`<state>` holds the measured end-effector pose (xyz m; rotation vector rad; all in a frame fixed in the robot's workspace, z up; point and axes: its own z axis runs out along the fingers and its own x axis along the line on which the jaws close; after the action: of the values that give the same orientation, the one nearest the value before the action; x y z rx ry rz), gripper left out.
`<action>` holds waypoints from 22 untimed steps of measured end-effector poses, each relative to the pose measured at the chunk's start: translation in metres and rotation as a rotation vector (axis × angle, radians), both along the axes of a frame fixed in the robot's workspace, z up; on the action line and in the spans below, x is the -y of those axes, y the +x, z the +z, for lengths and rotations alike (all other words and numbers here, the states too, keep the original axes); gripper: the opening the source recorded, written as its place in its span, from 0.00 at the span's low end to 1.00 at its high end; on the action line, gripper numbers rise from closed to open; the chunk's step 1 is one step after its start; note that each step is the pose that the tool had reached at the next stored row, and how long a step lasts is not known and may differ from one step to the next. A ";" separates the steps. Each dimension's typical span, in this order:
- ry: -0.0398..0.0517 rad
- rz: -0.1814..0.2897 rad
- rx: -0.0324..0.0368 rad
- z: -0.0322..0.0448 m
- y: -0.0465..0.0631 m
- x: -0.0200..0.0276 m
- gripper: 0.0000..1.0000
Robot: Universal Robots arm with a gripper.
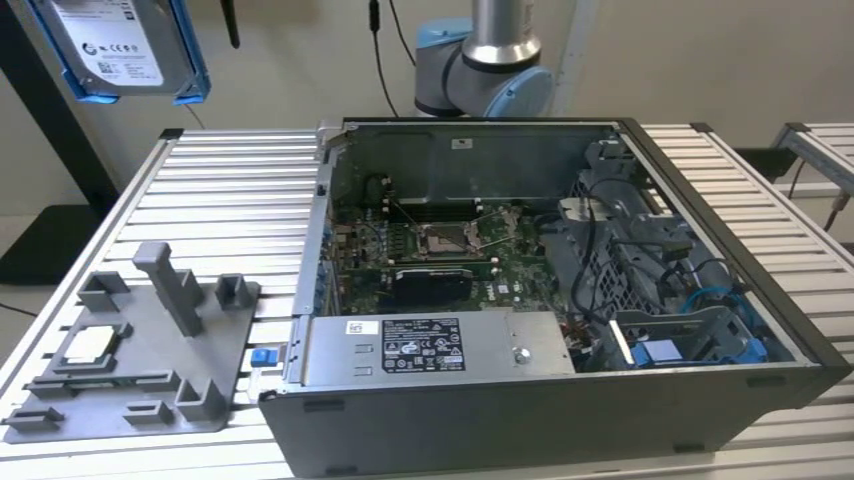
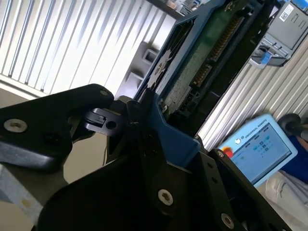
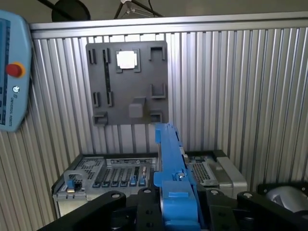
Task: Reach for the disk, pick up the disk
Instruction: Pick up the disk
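Note:
The disk (image 1: 123,45) hangs high in the air at the exterior view's upper left, well above the slatted table, with its white label and blue rails showing. In the second wrist view its green circuit-board underside (image 2: 202,57) slants away from my gripper (image 2: 144,120), whose black fingers (image 2: 57,120) clamp its blue rail. In the first wrist view the disk (image 3: 171,154) appears edge-on as a blue strip. There my gripper (image 3: 178,192) is shut on it, far above the computer case.
An open computer case (image 1: 534,410) stands on the slatted table (image 1: 227,180), with the arm's base (image 1: 481,70) behind it. A grey fixture plate (image 1: 134,400) at the exterior view's left carries a small white-topped chip (image 1: 90,343). A teach pendant (image 3: 12,72) lies beside the table.

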<state>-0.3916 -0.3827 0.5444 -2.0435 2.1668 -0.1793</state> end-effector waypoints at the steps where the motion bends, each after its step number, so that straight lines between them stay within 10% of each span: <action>1: 0.0000 0.000 0.0000 0.0000 0.002 0.0000 0.00; 22: 0.0000 0.000 -0.0001 0.0000 0.053 0.0000 0.00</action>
<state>-0.3384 -0.3827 0.5444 -2.0435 2.1669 -0.1792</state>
